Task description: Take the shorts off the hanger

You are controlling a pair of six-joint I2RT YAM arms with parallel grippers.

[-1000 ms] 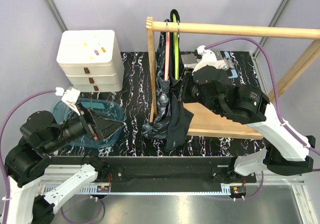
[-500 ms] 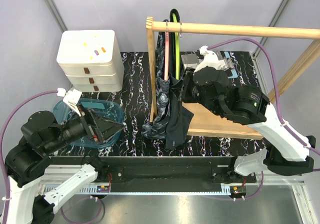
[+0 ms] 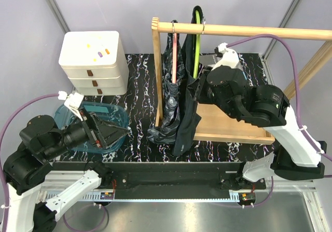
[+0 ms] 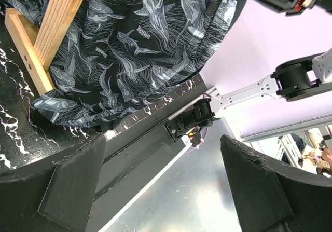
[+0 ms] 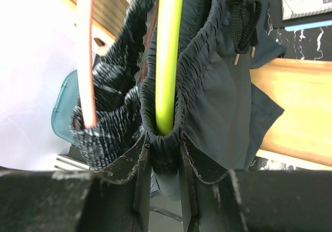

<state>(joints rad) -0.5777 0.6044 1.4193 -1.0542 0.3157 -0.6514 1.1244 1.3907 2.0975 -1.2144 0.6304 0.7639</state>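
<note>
Right wrist — gathered waistband of navy shorts (image 5: 218,102) — in right end effector (image 5: 163,159)

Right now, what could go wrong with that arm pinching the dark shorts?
The right gripper pinches the plain shorts where their waistband wraps the green hanger, so a pull may drag the hanger along the wooden rail instead of freeing cloth. The patterned shorts on the pink hanger hang close beside them and could be tugged too.
</note>
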